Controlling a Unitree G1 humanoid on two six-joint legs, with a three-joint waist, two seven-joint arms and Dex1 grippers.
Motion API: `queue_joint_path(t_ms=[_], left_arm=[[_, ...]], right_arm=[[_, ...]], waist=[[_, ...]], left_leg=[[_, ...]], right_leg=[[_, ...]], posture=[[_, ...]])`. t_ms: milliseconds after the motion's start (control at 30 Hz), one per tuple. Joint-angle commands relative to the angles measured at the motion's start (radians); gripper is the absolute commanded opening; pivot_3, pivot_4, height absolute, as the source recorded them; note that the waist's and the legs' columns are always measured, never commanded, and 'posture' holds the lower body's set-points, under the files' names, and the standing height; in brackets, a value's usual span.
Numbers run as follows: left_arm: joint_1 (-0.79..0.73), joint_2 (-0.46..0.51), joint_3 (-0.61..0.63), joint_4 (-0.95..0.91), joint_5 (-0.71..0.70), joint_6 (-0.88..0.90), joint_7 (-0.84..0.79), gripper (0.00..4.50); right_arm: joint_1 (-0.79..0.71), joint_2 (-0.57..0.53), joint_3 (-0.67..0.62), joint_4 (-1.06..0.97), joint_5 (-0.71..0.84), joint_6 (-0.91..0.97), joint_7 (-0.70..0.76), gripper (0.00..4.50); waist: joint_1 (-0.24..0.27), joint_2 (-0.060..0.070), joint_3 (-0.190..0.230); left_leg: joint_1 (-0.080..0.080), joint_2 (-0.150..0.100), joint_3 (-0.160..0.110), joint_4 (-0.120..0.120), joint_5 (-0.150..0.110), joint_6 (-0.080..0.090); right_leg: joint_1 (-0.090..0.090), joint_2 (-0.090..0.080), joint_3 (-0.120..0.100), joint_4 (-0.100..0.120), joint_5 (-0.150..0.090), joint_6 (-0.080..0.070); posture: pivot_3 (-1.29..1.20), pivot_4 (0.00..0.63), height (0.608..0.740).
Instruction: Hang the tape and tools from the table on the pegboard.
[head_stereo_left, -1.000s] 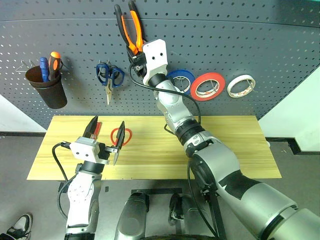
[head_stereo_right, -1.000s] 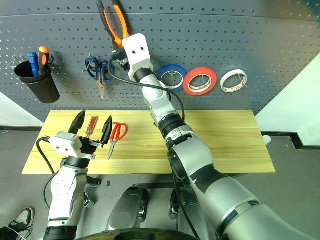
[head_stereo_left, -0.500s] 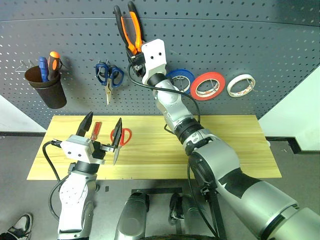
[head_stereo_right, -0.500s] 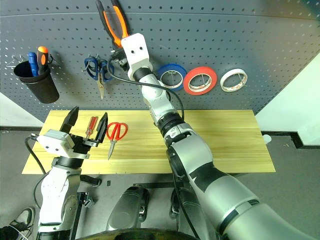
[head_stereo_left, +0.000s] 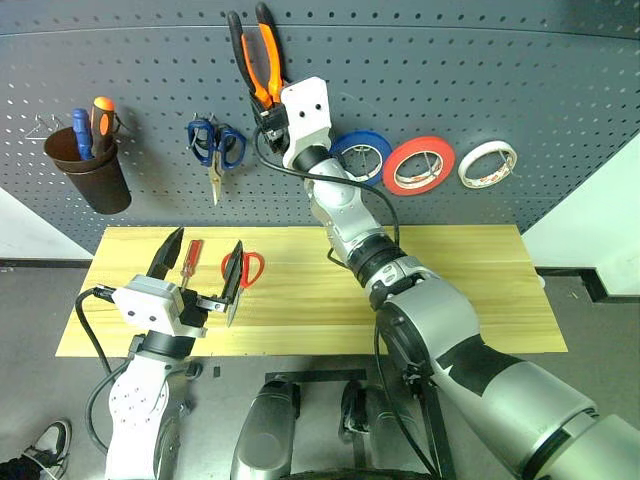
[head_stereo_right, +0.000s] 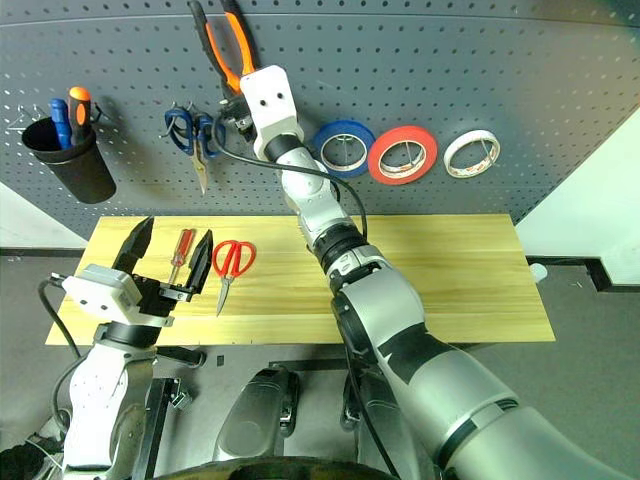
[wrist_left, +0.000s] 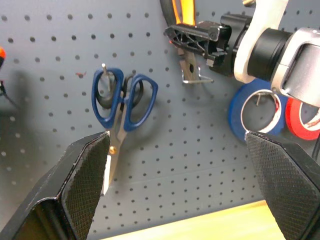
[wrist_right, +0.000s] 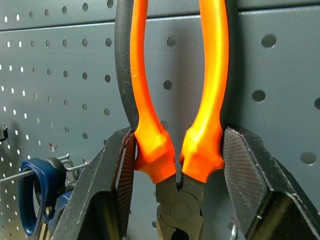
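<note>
Both tools unchanged | left tool (head_stereo_left: 200, 270) open | right tool (wrist_right: 172, 165) still on pliers (wrist_right: 175, 100)

Right arm raised, fingers (wrist_right: 120, 190) clamped; left gripper (head_stereo_left: 200, 275) low, fingers spread wide.

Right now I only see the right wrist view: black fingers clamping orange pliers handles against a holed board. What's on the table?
Observer: Red-handled scissors and a slim red-handled screwdriver lie on the table.
Operator: And the other arm?
Observer: The left gripper hovers open before the table's left part, holding nothing.
Operator: Any tape hung?
Observer: Yes, the red-orange tape hangs on the pegboard, between a blue roll and a white roll.
</note>
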Motion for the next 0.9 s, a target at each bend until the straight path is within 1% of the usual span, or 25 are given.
queue_joint_path(t_ms=[33,267,400,467,500,633,900], left_arm=[[0.000,0.002,0.012,-0.026,-0.007,-0.011,0.001,4.50],[-0.040,-0.001,0.015,0.023,-0.001,-0.024,0.003,4.50],[-0.053,-0.001,0.018,0.038,-0.001,-0.029,0.002,4.50],[-0.055,-0.001,0.020,0.044,-0.001,-0.034,0.000,4.50],[-0.056,-0.001,0.020,0.048,-0.001,-0.036,0.000,4.50],[-0.064,-0.004,0.019,0.063,0.002,-0.046,0.001,4.50],[-0.101,-0.003,0.017,0.109,0.004,-0.076,-0.004,4.50]], right_arm=[[0.004,0.003,-0.024,-0.023,0.008,-0.002,-0.018,2.17],[0.030,0.015,-0.027,-0.053,0.021,0.007,-0.004,2.17],[0.029,0.021,-0.040,-0.065,0.046,0.021,0.040,2.17],[0.028,0.022,-0.054,-0.071,0.062,0.033,0.052,2.89],[0.027,0.022,-0.057,-0.073,0.064,0.037,0.056,3.12],[0.031,0.016,-0.051,-0.074,0.050,0.038,0.042,4.43],[0.057,0.008,-0.037,-0.103,0.025,0.046,0.020,4.47]], waist=[[0.000,0.000,0.001],[-0.001,0.000,0.001],[-0.002,0.000,0.001],[-0.002,0.000,0.001],[-0.002,0.000,0.001],[-0.001,0.000,0.001],[0.001,0.000,0.000]], left_leg=[[0.000,0.000,0.000,0.000,0.000,0.000],[0.000,0.000,0.000,0.000,0.000,0.000],[-0.003,0.000,0.000,0.000,0.000,0.000],[-0.005,0.001,0.000,0.000,0.000,0.000],[-0.006,0.001,0.000,0.000,0.000,0.000],[-0.007,0.001,-0.002,0.002,0.000,0.000],[-0.010,0.001,-0.004,0.006,0.000,0.000]], right_leg=[[0.000,0.000,0.000,0.000,0.000,0.000],[0.000,0.000,0.000,0.000,0.000,0.000],[-0.003,0.000,0.000,0.000,0.001,0.002],[-0.005,0.001,0.000,0.000,0.002,0.003],[-0.005,0.002,0.000,0.000,0.002,0.003],[-0.006,0.003,0.000,0.000,0.002,0.003],[-0.006,0.004,-0.001,0.000,0.001,0.001]], posture=[[0.44,0.243,0.677],[0.44,0.230,0.677],[0.44,0.229,0.677],[0.44,0.225,0.677],[0.44,0.224,0.677],[0.43,0.218,0.677],[0.43,0.199,0.677]])
